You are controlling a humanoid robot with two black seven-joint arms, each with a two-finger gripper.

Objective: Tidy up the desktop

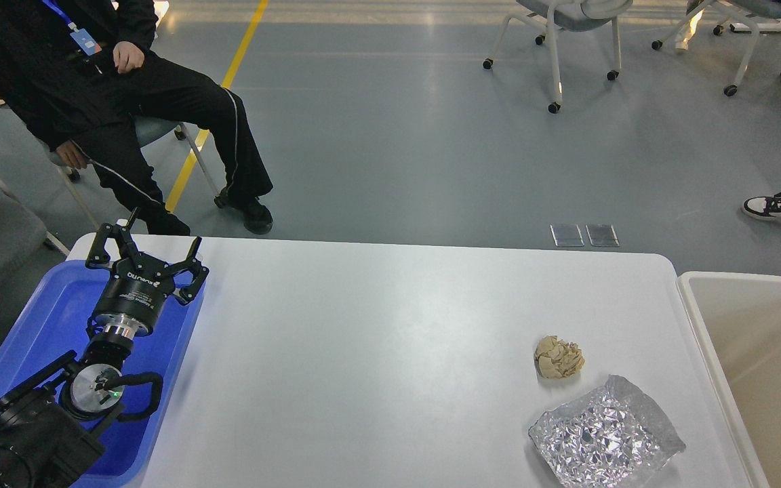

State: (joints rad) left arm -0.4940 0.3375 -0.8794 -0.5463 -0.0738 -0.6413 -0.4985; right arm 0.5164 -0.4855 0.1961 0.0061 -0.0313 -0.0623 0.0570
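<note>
The white desktop (377,352) fills the lower middle of the head view. A crumpled tan paper ball (558,357) lies on it at the right. Just in front of the ball lies a crinkled silver foil sheet (606,435). My left gripper (153,245) is open and empty, held above the far end of the blue tray (45,318) at the desktop's left edge, far from both pieces of litter. My right gripper is out of view.
A beige bin (756,366) stands against the desktop's right edge. A seated person in black (112,102) is beyond the far left corner. Office chairs (567,27) and another person's shoe (780,205) are on the grey floor behind.
</note>
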